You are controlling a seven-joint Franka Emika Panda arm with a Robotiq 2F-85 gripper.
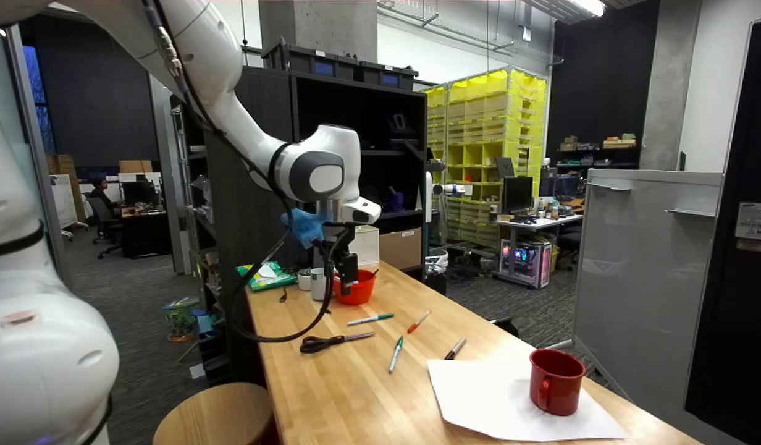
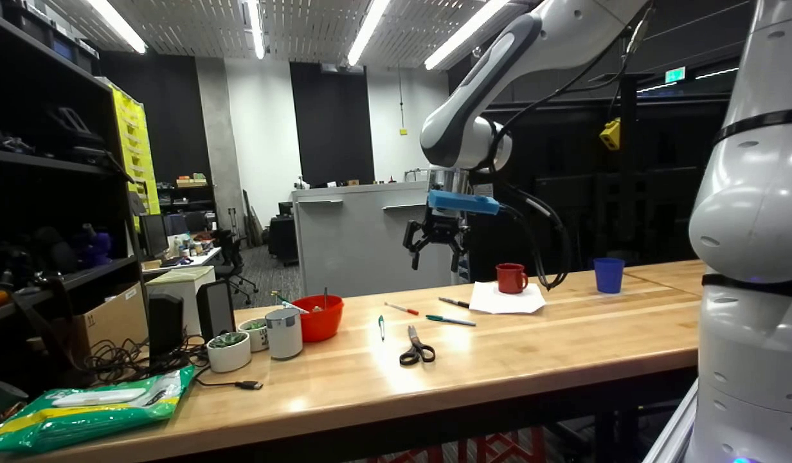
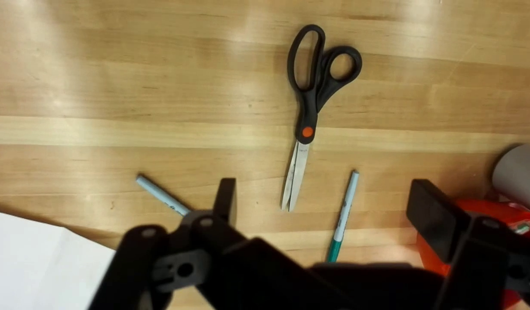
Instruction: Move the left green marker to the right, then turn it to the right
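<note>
The left green marker (image 2: 381, 326) has a white-grey barrel and green cap and lies flat on the table. It also shows in an exterior view (image 1: 370, 319) near the red bowl, and in the wrist view (image 3: 343, 217), where the gripper base hides its cap end. A second green marker (image 2: 450, 320) lies to its right; it shows in an exterior view (image 1: 396, 354) and partly behind a finger in the wrist view (image 3: 161, 194). My gripper (image 2: 435, 262) is open and empty, well above the table. In the wrist view the open jaws (image 3: 324, 189) span the left marker from above.
Scissors (image 2: 416, 347) lie beside the markers. A red bowl (image 2: 322, 321) and a grey can (image 2: 284, 334) stand left. A red pen (image 2: 401, 308), a black marker (image 2: 454, 302), white paper (image 2: 486, 302) with a red mug (image 2: 512, 278), and a blue cup (image 2: 608, 275) are also on the table.
</note>
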